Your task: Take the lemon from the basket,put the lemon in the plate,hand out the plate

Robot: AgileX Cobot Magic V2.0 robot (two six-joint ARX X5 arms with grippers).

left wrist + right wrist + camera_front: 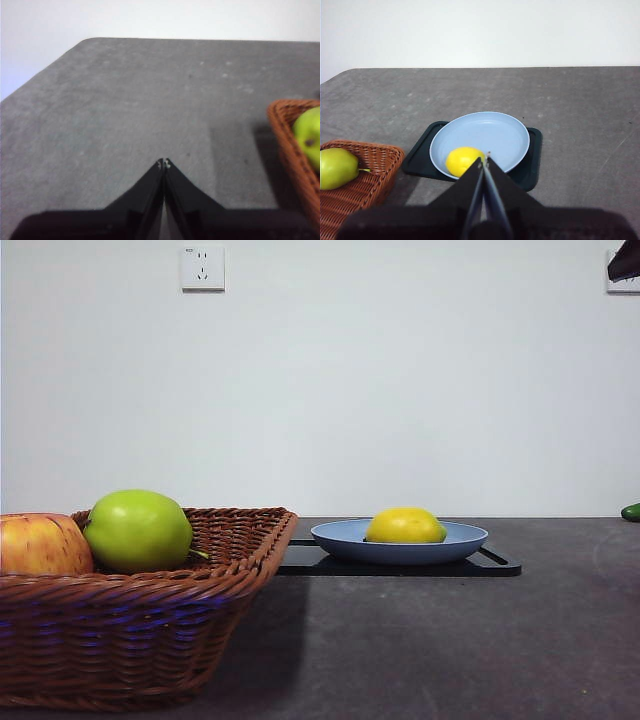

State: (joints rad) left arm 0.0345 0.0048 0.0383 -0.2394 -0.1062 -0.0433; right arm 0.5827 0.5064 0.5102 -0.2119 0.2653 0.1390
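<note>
A bright yellow lemon point(405, 526) lies inside a shallow blue plate point(460, 538), toward the side of the plate nearest the basket. The plate sits on a flat black rectangular tray point(497, 564), which rests on a dark grey table point(450, 650). Just beside the tray stands a brown woven wicker basket point(140, 640), holding a green pear point(138, 530) and, touching it, a red-yellow apple point(40, 544).

The right gripper point(484, 159) hangs above the table, high up and well away from the plate, its two black jaws pressed together and holding nothing. The lemon shows well past its tips. The left gripper point(163, 162) hovers over bare table off to the side of the basket, its jaws also closed together and empty. A white wall socket point(202, 268) is mounted on the pale wall behind. A small green object point(631, 511) peeks in at the table's far edge.
</note>
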